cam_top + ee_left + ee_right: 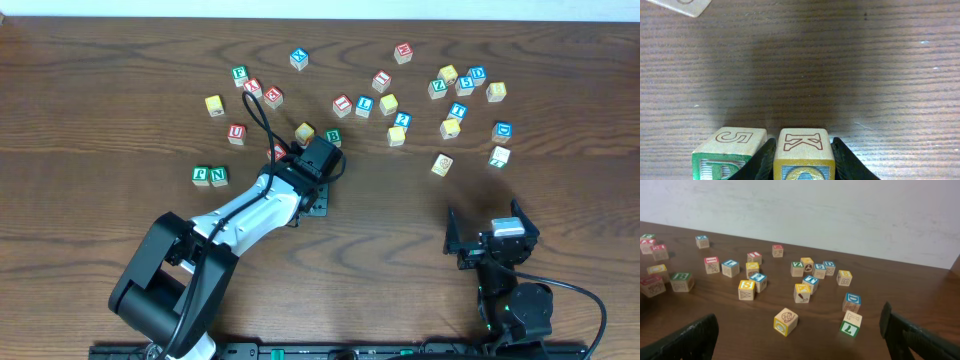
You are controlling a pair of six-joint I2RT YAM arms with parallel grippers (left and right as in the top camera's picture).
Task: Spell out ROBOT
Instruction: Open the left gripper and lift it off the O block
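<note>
In the left wrist view my left gripper [803, 150] is shut on a yellow-framed block [805, 140]. It has a red K on top and a round letter, cut off by the frame edge, on its near face. A green-framed block [730, 150] with a 5 on top stands just left of it, one finger between them. Their tops are level. In the overhead view the left gripper [318, 202] hides both blocks. My right gripper [490, 232] is open and empty, back near its base; it also shows in the right wrist view [800, 345].
Several letter blocks lie scattered across the far half of the table [120, 100], among them a green B [333, 137], a yellow one [305, 131] and a green pair [209, 176]. A yellow block [786, 321] and a green 7 block [850, 325] lie in front of the right gripper.
</note>
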